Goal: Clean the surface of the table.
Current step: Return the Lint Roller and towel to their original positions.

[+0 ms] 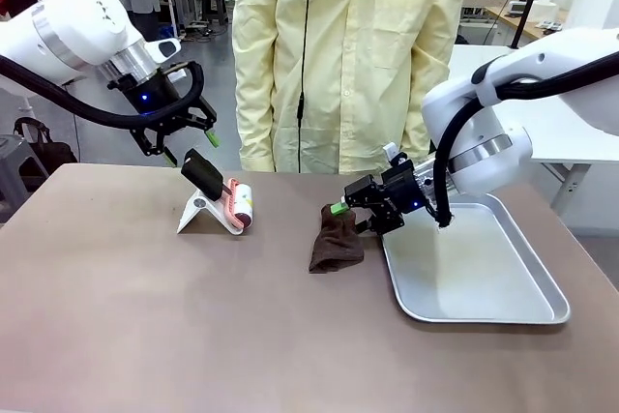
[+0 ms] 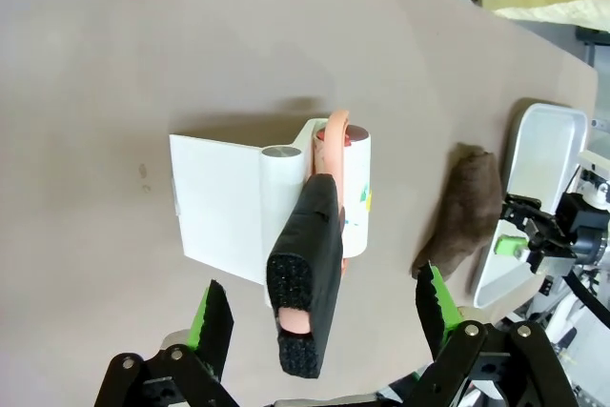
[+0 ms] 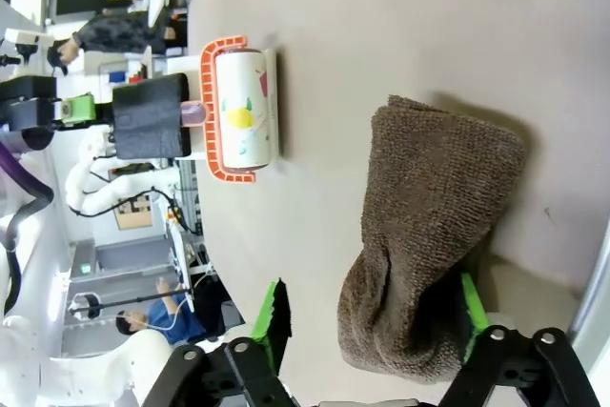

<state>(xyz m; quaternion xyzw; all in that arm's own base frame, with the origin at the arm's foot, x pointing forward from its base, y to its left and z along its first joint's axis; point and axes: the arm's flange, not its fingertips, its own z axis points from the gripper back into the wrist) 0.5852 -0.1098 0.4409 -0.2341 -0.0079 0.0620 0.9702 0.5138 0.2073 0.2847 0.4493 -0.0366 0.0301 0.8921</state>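
We see the wide brown table (image 1: 145,326) in front of us. On it a lint roller (image 1: 239,206) sits in a white stand (image 1: 196,214). Our left gripper (image 1: 179,132) hangs just above the roller's black handle (image 2: 307,278), jaws spread. Our right gripper (image 1: 356,208) is spread around a brown cloth (image 1: 336,239), beside a silver tray (image 1: 503,311).

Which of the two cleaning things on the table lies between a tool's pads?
The brown terry cloth, between the right tool pads; the white lint roller stands on its stand.
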